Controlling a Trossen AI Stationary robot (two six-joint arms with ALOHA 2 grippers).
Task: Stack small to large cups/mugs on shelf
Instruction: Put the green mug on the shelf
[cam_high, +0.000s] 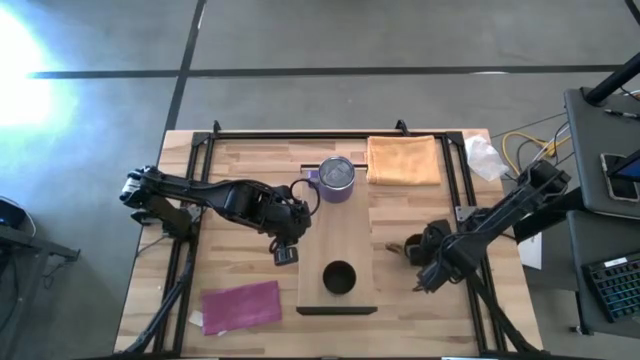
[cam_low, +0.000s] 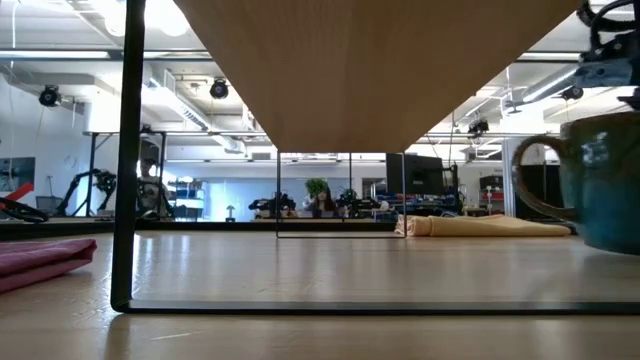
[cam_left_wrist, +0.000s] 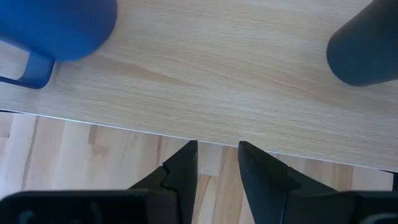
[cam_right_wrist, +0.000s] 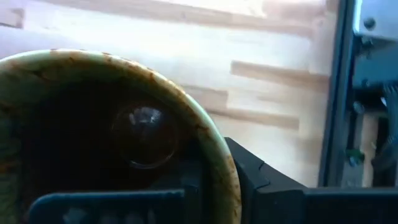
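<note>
Your right gripper (cam_high: 418, 250) pinches the rim of the medium brown handled mug (cam_right_wrist: 106, 130), standing on the table just right of the long light-wood shelf board (cam_high: 335, 235). Your left gripper (cam_left_wrist: 217, 163) is narrowly parted, empty, beside the shelf's left edge. The purple silver-rimmed mug (cam_high: 336, 180) and small black handleless cup (cam_high: 339, 279) sit on the shelf.

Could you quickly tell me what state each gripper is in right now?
Left gripper: open, holding nothing, beside the shelf.
Right gripper: shut on the brown mug, one finger inside its rim.
</note>
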